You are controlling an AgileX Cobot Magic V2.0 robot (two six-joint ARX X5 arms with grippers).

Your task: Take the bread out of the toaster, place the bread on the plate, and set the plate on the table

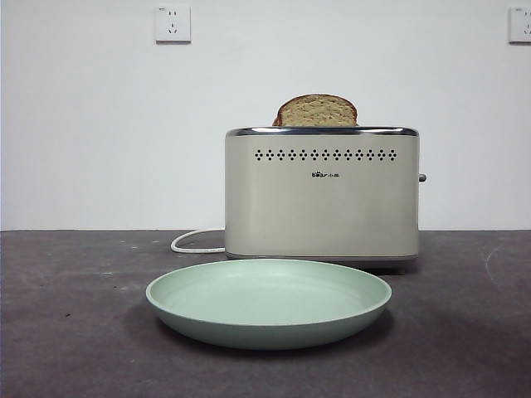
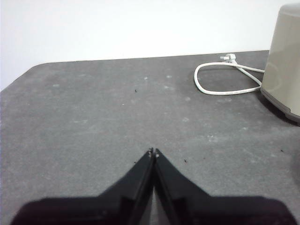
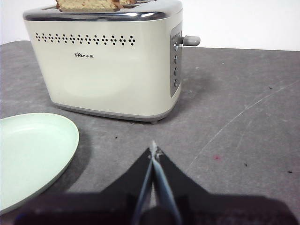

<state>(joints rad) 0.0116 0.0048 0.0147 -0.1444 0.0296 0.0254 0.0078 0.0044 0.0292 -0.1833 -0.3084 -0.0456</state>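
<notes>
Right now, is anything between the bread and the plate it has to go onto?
Nothing visible. The bread stands up out of the toaster, and the plate lies bare just in front of it, with no end effector near either.

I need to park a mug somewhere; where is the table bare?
Bare table lies beside the toaster past the white cord, and on its lever side. It is crowded where the plate sits right before the toaster.

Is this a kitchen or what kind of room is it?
Probably a test setup made to look like a kitchen: a toaster with bread and a plate on a bare table, against a plain wall with sockets.
</notes>
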